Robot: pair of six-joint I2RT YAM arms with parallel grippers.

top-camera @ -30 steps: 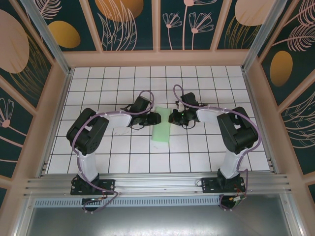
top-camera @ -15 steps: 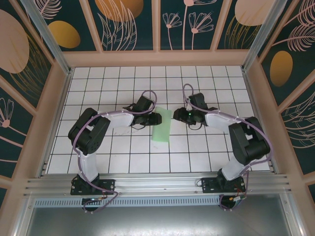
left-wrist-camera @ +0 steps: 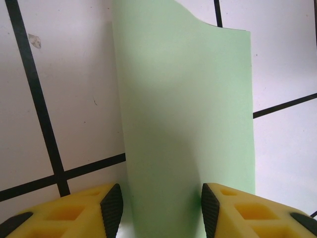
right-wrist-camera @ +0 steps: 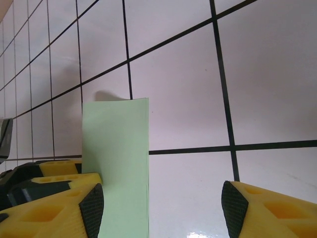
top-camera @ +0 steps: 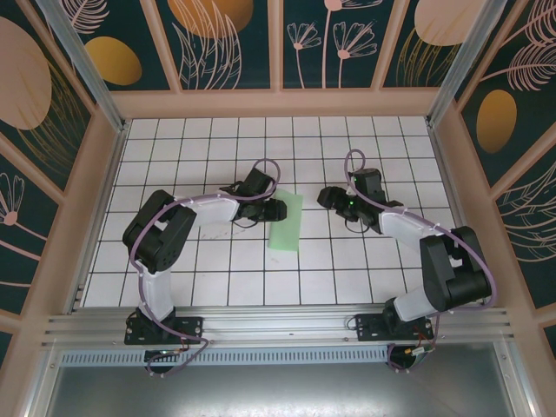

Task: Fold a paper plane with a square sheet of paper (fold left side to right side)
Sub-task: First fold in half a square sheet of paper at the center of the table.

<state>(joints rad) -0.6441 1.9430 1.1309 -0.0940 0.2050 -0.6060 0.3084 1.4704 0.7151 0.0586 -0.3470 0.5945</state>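
Left wrist view shows you the left gripper (left-wrist-camera: 157, 208) half open astride the folded paper (left-wrist-camera: 183, 124) on the table (left-wrist-camera: 64, 99), clamping nothing, the top view the right gripper (right-wrist-camera: 161, 208) wide and empty near it, so watch: the unpressed upper layer may spring open

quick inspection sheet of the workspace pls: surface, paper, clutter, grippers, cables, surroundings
surface: white grid table, flat, no spills seen.
job's things: paper folded to a narrow strip, lying mid-table; one end looks slightly raised.
clutter: nothing seen.
grippers: left gripper open, fingers over the paper; right gripper open, apart from the paper, to its right.
cables: purple cables loop along both arms, off the paper.
surroundings: wood-framed walls with teal leaf panels; metal rail at the near edge.
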